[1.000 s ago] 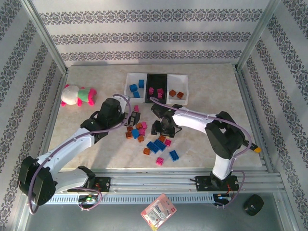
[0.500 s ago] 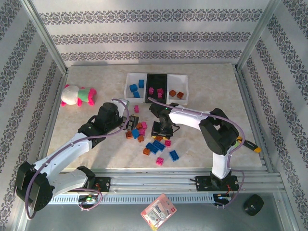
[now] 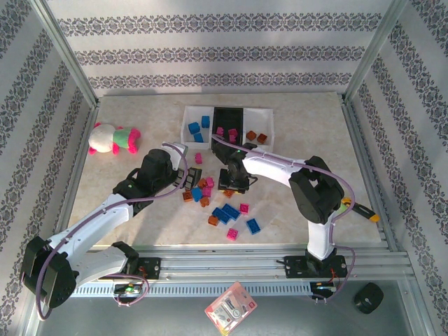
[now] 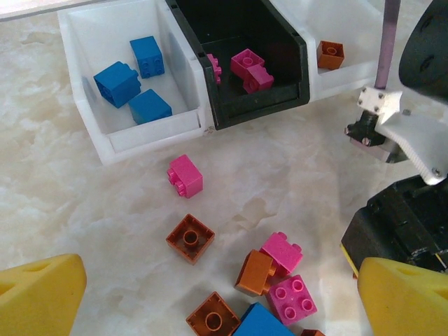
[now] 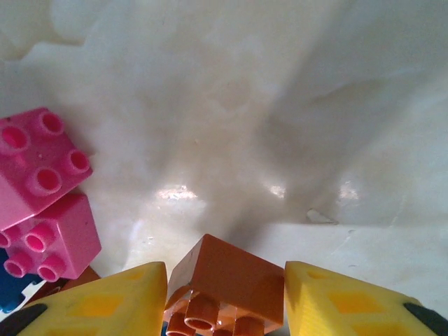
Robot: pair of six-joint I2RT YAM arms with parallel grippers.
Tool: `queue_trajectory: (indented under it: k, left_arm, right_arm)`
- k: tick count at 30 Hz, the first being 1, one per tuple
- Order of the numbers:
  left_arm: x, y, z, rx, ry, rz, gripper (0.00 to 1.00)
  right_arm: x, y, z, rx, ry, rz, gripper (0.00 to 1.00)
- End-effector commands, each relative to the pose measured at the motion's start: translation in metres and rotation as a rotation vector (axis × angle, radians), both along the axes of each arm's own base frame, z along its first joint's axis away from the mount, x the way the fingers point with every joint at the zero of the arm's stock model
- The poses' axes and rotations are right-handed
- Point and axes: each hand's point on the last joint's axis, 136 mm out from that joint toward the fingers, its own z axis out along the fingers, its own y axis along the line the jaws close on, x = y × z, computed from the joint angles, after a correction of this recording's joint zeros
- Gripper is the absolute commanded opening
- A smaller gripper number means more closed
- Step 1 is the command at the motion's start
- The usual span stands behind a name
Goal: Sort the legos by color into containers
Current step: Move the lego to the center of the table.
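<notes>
My right gripper (image 5: 225,290) is partly open around an orange-brown lego (image 5: 231,276), studs toward the camera, low over the table beside two pink legos (image 5: 42,203). In the top view it (image 3: 232,182) sits at the right edge of the loose pile (image 3: 201,189). The left gripper (image 4: 224,301) hangs open over pink and orange legos (image 4: 280,269), holding nothing. At the back stand three containers: a white one (image 3: 196,112) with blue legos (image 4: 133,77), a black one (image 3: 227,115) with pink legos (image 4: 248,66), and a white one (image 3: 259,115) with orange legos (image 4: 330,54).
A plush toy (image 3: 112,138) lies at the far left. Blue, pink and orange bricks (image 3: 227,213) are scattered toward the near edge. A lone pink brick (image 4: 185,175) lies in front of the trays. Metal frame posts border the table.
The right gripper has narrowed around the orange-brown brick and shifted slightly toward the trays. The left arm eased back a little, its jaws still wide.
</notes>
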Motion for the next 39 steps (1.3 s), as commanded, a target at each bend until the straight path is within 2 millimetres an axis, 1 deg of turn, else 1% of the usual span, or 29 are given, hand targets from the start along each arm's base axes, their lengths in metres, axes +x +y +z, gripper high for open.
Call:
queue_trajectory:
  k: [1,3,5,10,16,22,24,28,33,36,39]
  left_arm:
    - [0.002,0.001,0.007,0.007,-0.047,0.000,0.99]
    - [0.002,0.001,0.006,0.011,-0.046,0.001,0.99]
    - [0.002,0.001,0.006,0.015,-0.047,0.001,0.99]
    - [0.002,0.002,0.005,0.020,-0.046,0.002,0.99]
    - [0.002,0.003,0.002,0.029,-0.043,0.002,0.99]
    - [0.002,0.002,0.001,0.032,-0.043,-0.001,0.99]
    - [0.002,0.002,0.001,0.032,-0.042,0.000,0.99]
    - [0.003,0.002,0.001,0.031,-0.044,-0.001,0.99]
    - [0.003,0.003,0.000,0.037,-0.044,0.000,0.99]
    - [0.002,0.003,-0.001,0.042,-0.043,-0.003,0.99]
    - [0.003,0.003,-0.001,0.043,-0.043,-0.004,0.99]
  right_arm:
    - [0.002,-0.021,-0.004,-0.121,-0.009,0.028,0.51]
    - [0.001,-0.019,-0.003,-0.120,-0.009,0.045,0.58]
    - [0.000,-0.015,-0.003,-0.116,-0.011,0.057,0.62]
    - [-0.001,-0.010,-0.012,-0.117,0.003,0.061,0.68]
    - [0.000,-0.015,-0.021,-0.132,0.022,0.052,0.69]
    - [-0.007,-0.036,-0.017,-0.177,0.017,0.016,0.67]
    - [-0.007,-0.039,-0.014,-0.178,0.008,0.004,0.65]
    - [-0.004,-0.032,-0.011,-0.159,-0.006,0.007,0.63]
    - [0.002,-0.018,-0.015,-0.123,-0.002,0.003,0.63]
    - [0.006,-0.016,-0.017,-0.107,-0.007,-0.017,0.64]
    - [0.011,-0.015,-0.014,-0.096,-0.033,-0.038,0.64]
